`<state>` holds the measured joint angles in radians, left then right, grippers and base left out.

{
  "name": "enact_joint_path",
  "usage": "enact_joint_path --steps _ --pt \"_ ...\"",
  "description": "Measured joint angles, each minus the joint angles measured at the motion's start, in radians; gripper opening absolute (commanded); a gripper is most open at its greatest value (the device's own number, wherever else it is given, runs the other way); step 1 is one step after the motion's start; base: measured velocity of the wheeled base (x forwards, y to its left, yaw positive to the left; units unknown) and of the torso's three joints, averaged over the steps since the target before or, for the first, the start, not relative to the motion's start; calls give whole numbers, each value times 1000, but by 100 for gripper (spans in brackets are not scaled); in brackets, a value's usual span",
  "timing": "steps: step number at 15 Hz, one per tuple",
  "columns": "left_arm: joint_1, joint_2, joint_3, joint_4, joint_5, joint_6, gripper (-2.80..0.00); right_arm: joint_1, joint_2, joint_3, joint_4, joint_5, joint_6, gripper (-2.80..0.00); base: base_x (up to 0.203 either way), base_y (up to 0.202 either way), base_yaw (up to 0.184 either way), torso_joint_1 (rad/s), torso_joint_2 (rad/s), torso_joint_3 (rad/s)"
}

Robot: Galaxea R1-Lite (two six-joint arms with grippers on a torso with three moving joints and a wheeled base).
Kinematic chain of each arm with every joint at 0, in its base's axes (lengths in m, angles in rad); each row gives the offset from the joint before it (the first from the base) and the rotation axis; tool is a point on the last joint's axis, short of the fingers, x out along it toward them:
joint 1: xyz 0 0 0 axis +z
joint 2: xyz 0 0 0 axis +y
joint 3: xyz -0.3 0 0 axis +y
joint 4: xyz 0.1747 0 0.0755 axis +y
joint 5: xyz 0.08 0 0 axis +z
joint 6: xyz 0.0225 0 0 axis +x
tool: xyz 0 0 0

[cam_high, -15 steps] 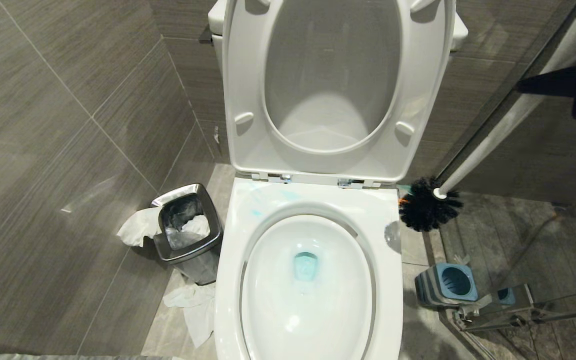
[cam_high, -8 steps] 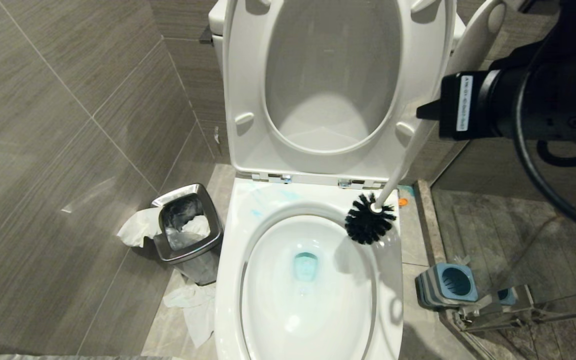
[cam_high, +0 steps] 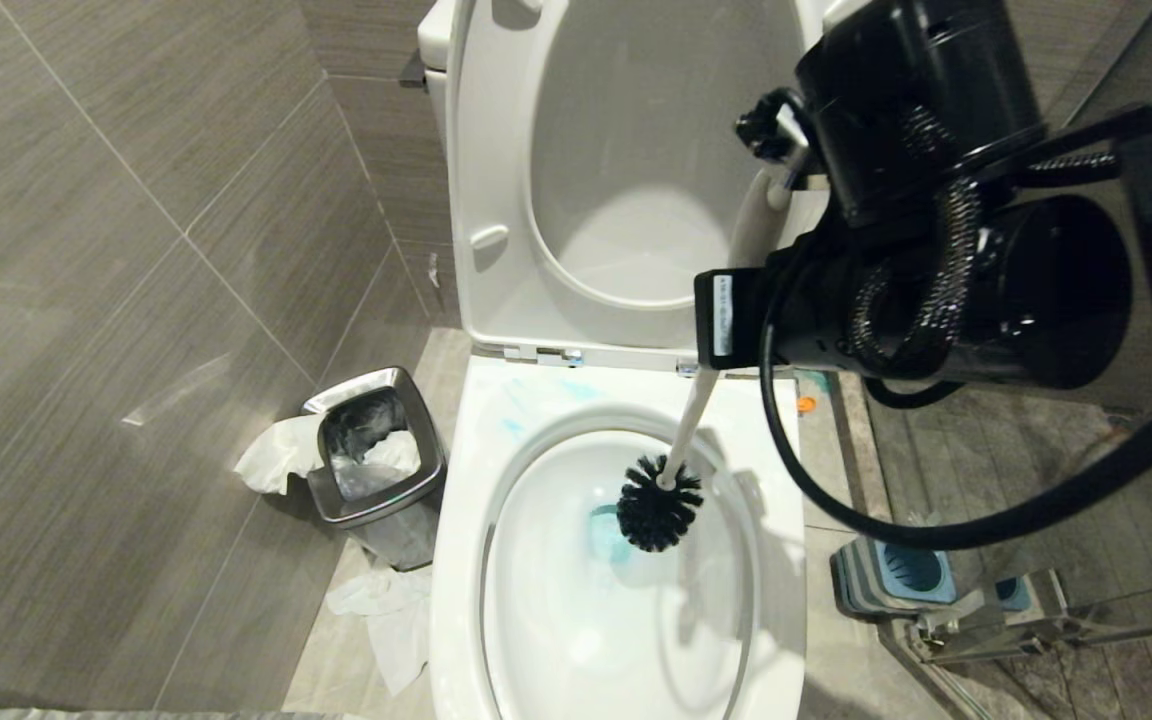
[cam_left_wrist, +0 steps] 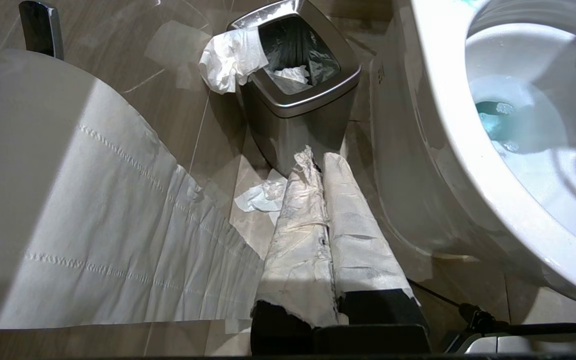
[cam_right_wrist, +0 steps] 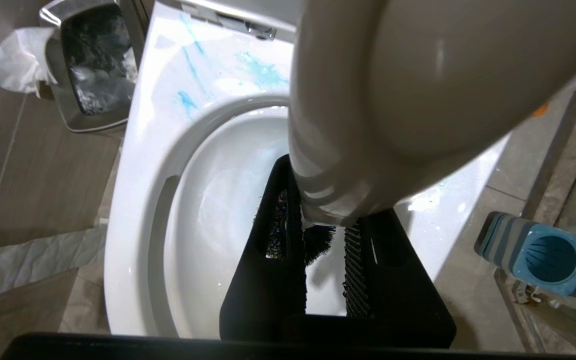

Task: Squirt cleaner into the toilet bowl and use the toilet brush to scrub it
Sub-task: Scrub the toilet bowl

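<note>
1. Toilet brush (cam_high: 658, 510): its round black bristle head hangs inside the toilet bowl (cam_high: 456, 560), over the rear part of the basin and just above the blue-tinted water at the drain; whether the bristles touch the ceramic cannot be told. The light-grey handle slants up and to the right from the head.
2. Right gripper (cam_right_wrist: 325, 220): its black fingers are clamped on the handle, closed to a narrow gap around it, with the handle's flattened rounded end standing up close to the wrist camera. In the head view the right arm fills the upper right, in front of the raised seat and lid.
3. Cleaner (cam_right_wrist: 260, 72): pale turquoise streaks and a smear lie on the broad rear rim, near the seat hinges, and the water in the basin is tinted blue.
4. Brush holder (cam_high: 896, 575): blue and grey, it stands on the floor to the right of the bowl, apart from it.
5. Waste bin (cam_high: 376, 460): steel-rimmed, it stands on the floor left of the bowl, with crumpled tissue over its edge and on the tiles beside it.
6. Left gripper (cam_left_wrist: 320, 200): its paper-wrapped fingers are pressed together, holding nothing, pointing towards the bin low beside the bowl.
</note>
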<state>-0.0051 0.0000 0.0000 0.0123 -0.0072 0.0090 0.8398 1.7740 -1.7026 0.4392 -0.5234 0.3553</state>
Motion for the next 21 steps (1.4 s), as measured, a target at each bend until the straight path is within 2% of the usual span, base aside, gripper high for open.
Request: enact_joint_path --steps 10,16,21 --pt "0 0 0 0 -1 0 -280 -46 269 -1 -203 -5 16 -280 0 0 0 0 0 0" --pt "1 0 0 0 -1 0 -280 -107 412 2 -337 -10 8 -280 0 0 0 0 0 0" --pt "1 0 0 0 0 0 -280 -99 413 12 -342 -9 -3 -280 0 0 0 0 0 0"
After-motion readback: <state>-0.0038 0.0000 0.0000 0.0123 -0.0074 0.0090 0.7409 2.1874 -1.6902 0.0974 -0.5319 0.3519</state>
